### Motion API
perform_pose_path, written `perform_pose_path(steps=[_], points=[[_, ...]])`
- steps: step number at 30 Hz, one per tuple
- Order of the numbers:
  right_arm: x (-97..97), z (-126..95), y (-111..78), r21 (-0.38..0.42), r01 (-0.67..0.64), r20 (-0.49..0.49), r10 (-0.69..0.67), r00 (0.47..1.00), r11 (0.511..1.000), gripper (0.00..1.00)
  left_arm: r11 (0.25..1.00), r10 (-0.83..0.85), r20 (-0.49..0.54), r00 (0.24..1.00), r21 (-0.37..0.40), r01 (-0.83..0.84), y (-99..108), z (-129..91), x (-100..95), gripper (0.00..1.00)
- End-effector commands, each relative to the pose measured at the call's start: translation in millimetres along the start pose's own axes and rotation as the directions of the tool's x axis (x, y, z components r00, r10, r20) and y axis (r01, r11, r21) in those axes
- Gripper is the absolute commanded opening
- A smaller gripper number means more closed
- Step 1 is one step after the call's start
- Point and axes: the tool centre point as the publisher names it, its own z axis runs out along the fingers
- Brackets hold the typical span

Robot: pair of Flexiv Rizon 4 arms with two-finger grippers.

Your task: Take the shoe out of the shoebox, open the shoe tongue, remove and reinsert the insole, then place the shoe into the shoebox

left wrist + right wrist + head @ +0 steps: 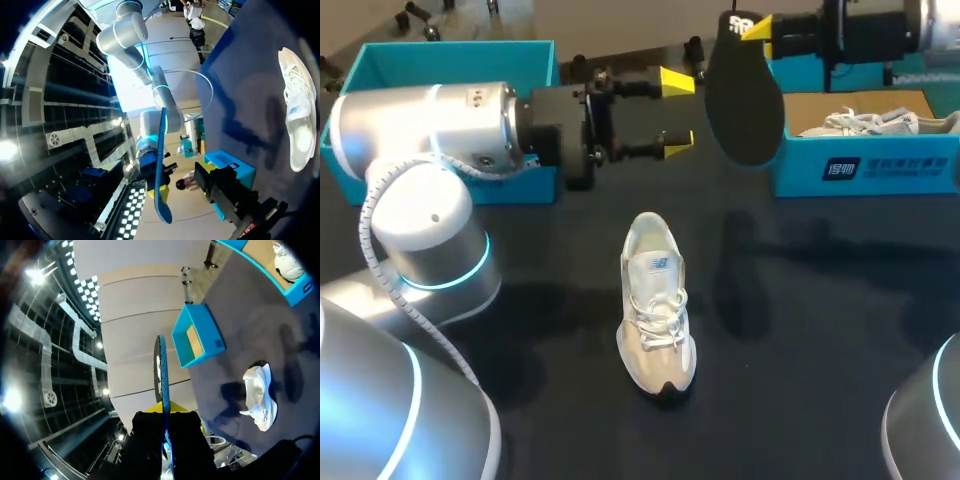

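Right end effector (756, 28) pinches insole (745, 100); shoebox (865, 168) holds shoe (865, 123).

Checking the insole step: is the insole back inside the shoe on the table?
No: the right gripper holds the black insole in the air, well apart from the white shoe on the table.

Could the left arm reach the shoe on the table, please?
Probably yes: the left gripper is open and empty, nothing lies between it and the shoe, and the right gripper holds the insole up off to one side.
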Motion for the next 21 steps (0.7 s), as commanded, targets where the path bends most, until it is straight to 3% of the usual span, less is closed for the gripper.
perform_pose_path(steps=[1,5,6,7,12,19,21], points=[[1.2,15,2.4,0.001,-0.003,0.0,0.003,1.0,1.0,0.0,1.0,0.008,0.006,1.0,-0.005,-0.008,8,16,1.1,0.9],[1.6,17,1.1,-0.007,0.001,-0.002,-0.001,1.0,1.0,0.0,1.0,0.017,0.006,1.0,-0.008,-0.017,12,23,1.8,0.84],[1.8,18,0.7,-0.01,0.002,-0.004,-0.002,1.0,1.0,0.0,1.0,0.018,0.006,1.0,-0.008,-0.018,13,24,2.5,0.67],[1.9,19,0.3,-0.011,0.002,-0.005,-0.002,1.0,1.0,0.0,1.0,0.019,0.005,1.0,-0.009,-0.019,14,24,3.1,0.57],[1.4,23,-0.8,-0.011,0.003,-0.01,-0.003,1.0,1.0,0.0,1.0,0.023,0.003,1.0,-0.009,-0.023,16,27,5.2,0.47],[1.3,28,-4.1,0.0,0.0,-0.015,0.0,1.0,1.0,0.0,1.0,0.027,-0.001,1.0,-0.011,-0.027,20,30,9.3,0.47],[1.4,28,-4.9,0.002,0.0,-0.016,0.0,1.0,1.0,0.0,1.0,0.028,-0.003,1.0,-0.013,-0.028,21,30,9.8,0.39]])
